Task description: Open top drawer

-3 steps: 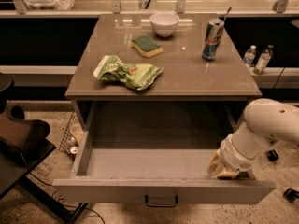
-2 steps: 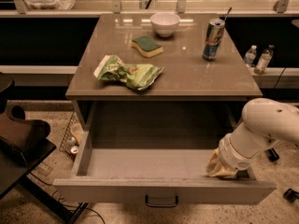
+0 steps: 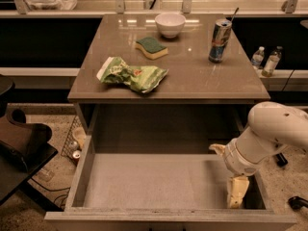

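The top drawer point(image 3: 144, 182) is pulled far out from under the tabletop and its plain grey inside shows, with nothing lying in it. Its front edge point(image 3: 168, 218) runs along the bottom of the view and its handle is out of view. My gripper point(image 3: 237, 190) hangs from the white arm point(image 3: 269, 134) at the right and reaches down inside the drawer's right end, close to the right wall and front edge.
On the brown tabletop point(image 3: 192, 81) lie a green chip bag point(image 3: 131, 74), a green and yellow sponge point(image 3: 151, 47), a white bowl point(image 3: 169, 24) and a drink can point(image 3: 219, 40). Two small bottles point(image 3: 265, 60) stand at the right. A dark chair point(image 3: 21, 143) is at the left.
The white arm has barely moved, and the gripper has opened fully in the drawer's right end. The drawer stays open.
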`<state>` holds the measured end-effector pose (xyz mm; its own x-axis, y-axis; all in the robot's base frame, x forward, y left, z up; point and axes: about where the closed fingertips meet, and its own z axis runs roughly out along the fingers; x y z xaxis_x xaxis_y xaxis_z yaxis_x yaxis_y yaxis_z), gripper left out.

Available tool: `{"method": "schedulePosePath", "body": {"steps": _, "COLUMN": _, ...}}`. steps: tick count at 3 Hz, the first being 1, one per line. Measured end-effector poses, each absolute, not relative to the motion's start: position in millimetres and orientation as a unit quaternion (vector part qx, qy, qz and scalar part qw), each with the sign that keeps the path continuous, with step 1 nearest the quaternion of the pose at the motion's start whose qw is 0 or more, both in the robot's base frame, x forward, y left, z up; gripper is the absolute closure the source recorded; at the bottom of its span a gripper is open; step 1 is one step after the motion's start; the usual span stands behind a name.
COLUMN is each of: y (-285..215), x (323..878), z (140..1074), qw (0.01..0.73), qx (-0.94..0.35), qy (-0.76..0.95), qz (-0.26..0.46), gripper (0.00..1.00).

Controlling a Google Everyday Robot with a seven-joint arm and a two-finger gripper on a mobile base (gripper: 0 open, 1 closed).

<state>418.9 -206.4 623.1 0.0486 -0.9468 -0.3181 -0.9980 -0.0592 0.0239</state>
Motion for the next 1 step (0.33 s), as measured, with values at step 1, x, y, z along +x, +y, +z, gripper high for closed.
{"method": "schedulePosePath", "body": {"steps": 1, "y": -206.4, "x": 418.9, "z": 623.1, "qw": 0.102, "qx": -0.717, "qy": 0.678, "qz": 0.125, "gripper": 0.00}}
